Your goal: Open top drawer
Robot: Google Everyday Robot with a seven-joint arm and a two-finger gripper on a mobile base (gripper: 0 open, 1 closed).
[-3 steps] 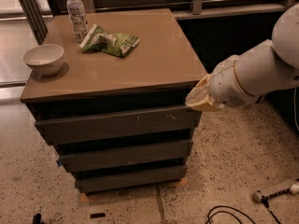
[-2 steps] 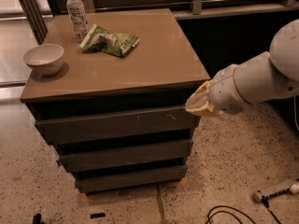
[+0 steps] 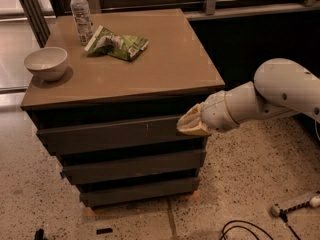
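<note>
The top drawer point(image 3: 115, 136) is the widest dark grey-brown front, just under the brown cabinet top point(image 3: 165, 69), with small pale marks right of its centre. It stands slightly out from the cabinet, with a dark gap above it. My gripper point(image 3: 189, 124), cream-tipped on a white arm point(image 3: 280, 91), comes in from the right. It sits against the right end of the top drawer front, at its upper edge. Two narrower drawer fronts lie below, the middle one point(image 3: 132, 166) and the bottom one point(image 3: 137, 191).
On the cabinet top stand a white bowl point(image 3: 46, 63) at the front left, a clear plastic bottle point(image 3: 81, 14) at the back, and a green snack bag point(image 3: 117, 43) beside it. Cables point(image 3: 245, 230) and a white plug bar point(image 3: 295, 204) lie on the speckled floor at the right.
My gripper has moved left and down, from beside the cabinet top's front right corner to the right end of the top drawer front. The things on top have not moved.
</note>
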